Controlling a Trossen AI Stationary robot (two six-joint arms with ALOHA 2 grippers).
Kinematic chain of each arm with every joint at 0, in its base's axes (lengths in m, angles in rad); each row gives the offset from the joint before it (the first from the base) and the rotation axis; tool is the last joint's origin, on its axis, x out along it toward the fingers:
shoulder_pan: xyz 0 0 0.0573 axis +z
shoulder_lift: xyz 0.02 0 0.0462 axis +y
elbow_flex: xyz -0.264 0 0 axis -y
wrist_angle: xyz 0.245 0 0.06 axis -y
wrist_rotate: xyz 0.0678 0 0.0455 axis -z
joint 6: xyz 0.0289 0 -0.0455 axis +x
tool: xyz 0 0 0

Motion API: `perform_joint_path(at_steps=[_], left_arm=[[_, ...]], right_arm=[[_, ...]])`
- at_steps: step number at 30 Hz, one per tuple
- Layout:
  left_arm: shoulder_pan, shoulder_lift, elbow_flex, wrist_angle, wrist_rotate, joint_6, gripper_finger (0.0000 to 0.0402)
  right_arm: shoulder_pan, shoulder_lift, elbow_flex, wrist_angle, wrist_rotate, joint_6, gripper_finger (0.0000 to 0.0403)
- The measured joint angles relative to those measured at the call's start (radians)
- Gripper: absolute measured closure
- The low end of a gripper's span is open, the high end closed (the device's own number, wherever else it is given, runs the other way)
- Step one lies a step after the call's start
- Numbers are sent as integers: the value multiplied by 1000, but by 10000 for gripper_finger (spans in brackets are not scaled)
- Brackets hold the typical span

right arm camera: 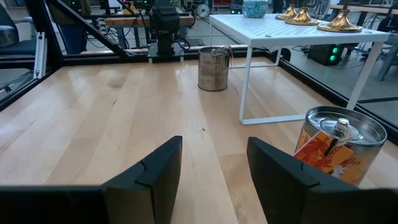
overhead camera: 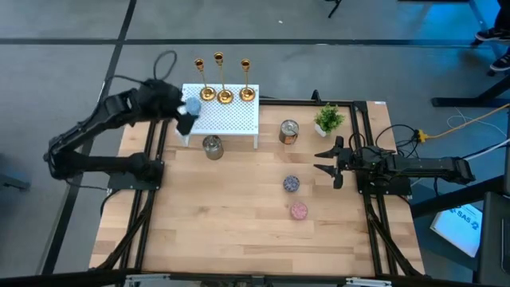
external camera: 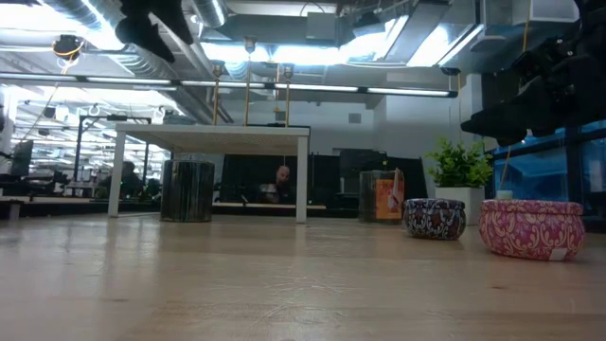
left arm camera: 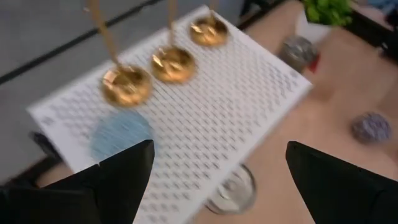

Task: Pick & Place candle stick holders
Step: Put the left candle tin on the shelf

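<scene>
- left tool (overhead camera: 188, 112) hovers wide open and empty above the white perforated shelf (overhead camera: 231, 119).
- three gold candle stick holders (overhead camera: 225, 96) stand in a row along the shelf's back edge.
- likely step: leaving the blue tin on the shelf; next, lower by the metal can in front.
- right tool (overhead camera: 328, 162) waits part-open over the wooden tabletop (overhead camera: 231, 215); office behind.

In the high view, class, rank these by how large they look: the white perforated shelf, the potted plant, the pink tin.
1. White perforated shelf
2. Potted plant
3. Pink tin
</scene>
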Motion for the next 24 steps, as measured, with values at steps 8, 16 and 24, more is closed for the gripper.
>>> perform_joint_path(at_steps=[8,16,24], left_arm=[[-414,2,-218,54,-228,-260,41],[-773,10,-467,339,-540,-418,41],[-940,80,-699,548,-732,-619,41]], right_arm=[[0,0,0,0,0,0,217],[0,0,0,0,0,0,217],[0,0,0,-3,1,0,217]])
